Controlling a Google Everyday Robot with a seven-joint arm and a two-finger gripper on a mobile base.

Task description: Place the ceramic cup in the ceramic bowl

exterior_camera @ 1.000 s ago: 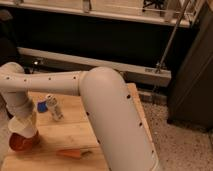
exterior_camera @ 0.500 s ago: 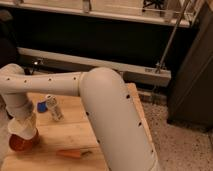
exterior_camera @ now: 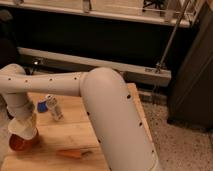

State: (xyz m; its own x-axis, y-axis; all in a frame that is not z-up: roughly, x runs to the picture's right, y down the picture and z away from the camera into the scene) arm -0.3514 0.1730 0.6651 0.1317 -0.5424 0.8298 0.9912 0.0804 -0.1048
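The white ceramic cup (exterior_camera: 23, 129) hangs at the end of my arm, directly above the orange-red ceramic bowl (exterior_camera: 21, 143) at the left edge of the wooden table (exterior_camera: 75, 132). The cup's base sits at or just inside the bowl's rim. My gripper (exterior_camera: 21, 116) is at the cup's top, mostly hidden behind the white wrist; it holds the cup. Only the back part of the bowl is covered by the cup.
A slim whitish bottle with a dark-marked top (exterior_camera: 53, 107) stands behind the bowl, with a blue object (exterior_camera: 42, 106) beside it. An orange carrot (exterior_camera: 72, 153) lies near the table's front. My large white arm (exterior_camera: 110, 115) covers the table's right part.
The cup has come down a little towards the bowl, staying over the same spot. The other objects have not moved.
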